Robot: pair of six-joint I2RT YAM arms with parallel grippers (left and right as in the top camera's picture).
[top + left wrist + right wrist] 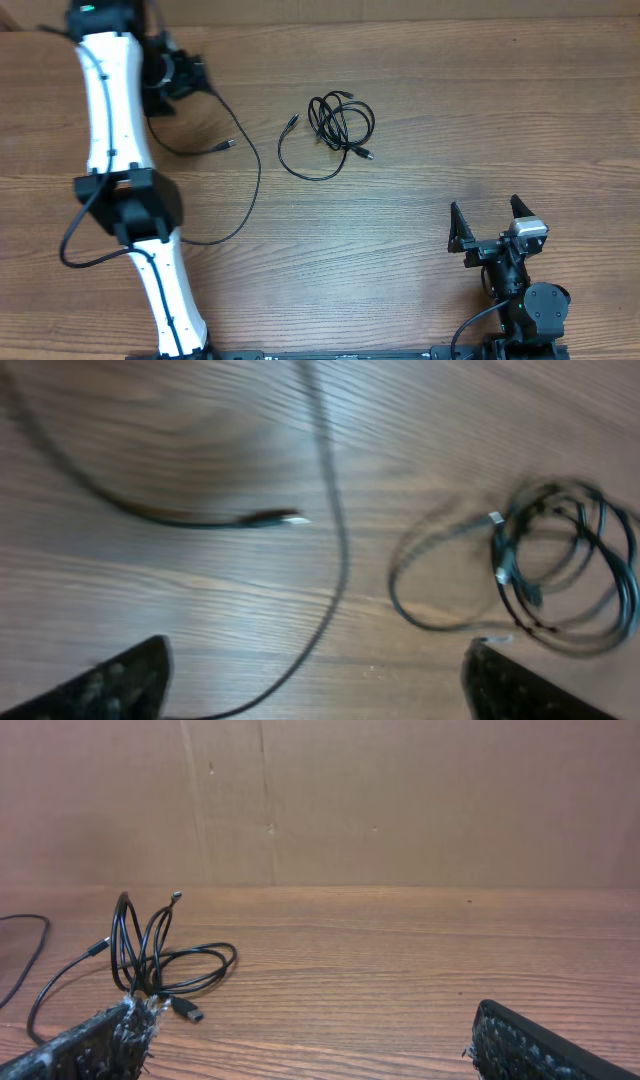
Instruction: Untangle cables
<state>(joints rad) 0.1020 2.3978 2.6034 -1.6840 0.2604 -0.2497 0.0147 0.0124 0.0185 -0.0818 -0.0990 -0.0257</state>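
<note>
Overhead: wooden table (480, 90) bare from 12 to 5 o'clock of coiled cables (340, 122); loose cable (258, 185) curves across at 8 o'clock, btwn coil & left arm (105, 100); right gripper (492, 222) well apart, 4 o'clock.

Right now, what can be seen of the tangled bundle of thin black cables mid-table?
The bundle of thin black cables is a small knot of overlapping, rubbery-looking loops, with one wider loop trailing out beside it. Small plug ends stick out at its edges. It lies on the brown wooden table, some loops arching up off the surface. Nothing else touches it.
</note>
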